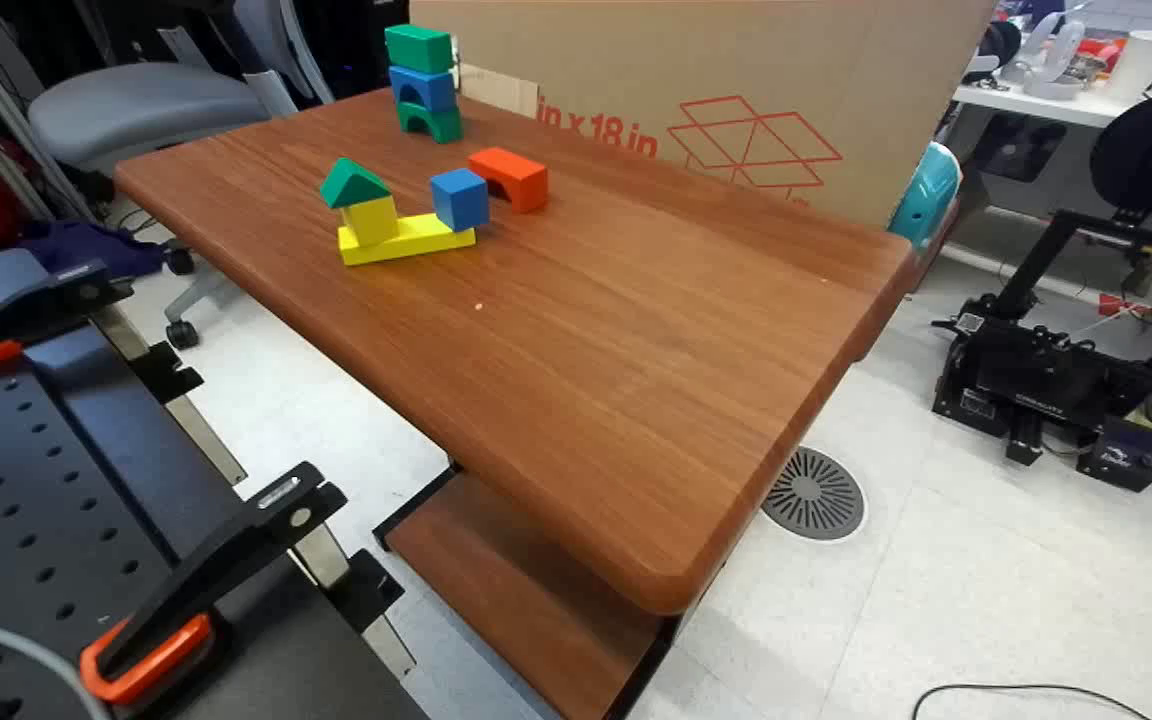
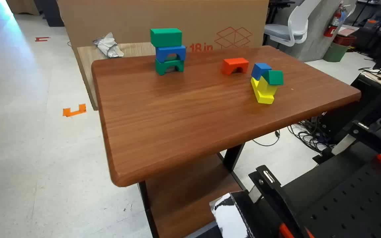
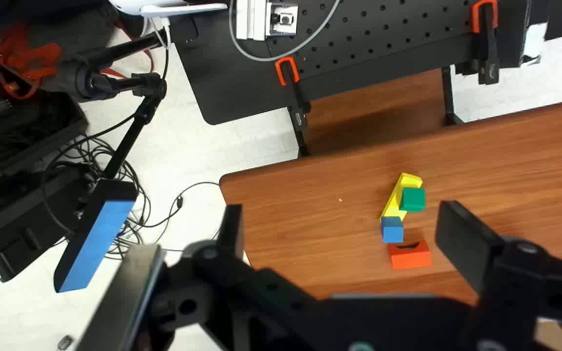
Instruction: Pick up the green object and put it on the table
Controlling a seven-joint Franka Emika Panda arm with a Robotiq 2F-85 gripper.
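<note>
The green block (image 1: 418, 50) sits on top of a stack at the far side of the table (image 1: 626, 340), and it also shows in an exterior view (image 2: 166, 37). Under it is a blue arch block (image 2: 170, 53), and under that a green arch block (image 2: 169, 66). The stack is out of view or hidden behind the gripper in the wrist view. My gripper (image 3: 342, 209) is open and empty, high above the table (image 3: 305, 219). It does not show in either exterior view.
A yellow plank (image 1: 408, 240) bears a yellow block (image 1: 371, 221) topped by a green pointed piece (image 1: 354, 184), and a blue cube (image 1: 460, 199). An orange arch block (image 1: 510, 178) is beside them. A cardboard box (image 2: 117, 19) stands behind the table. Black clamps (image 1: 226, 570) hold a perforated bench.
</note>
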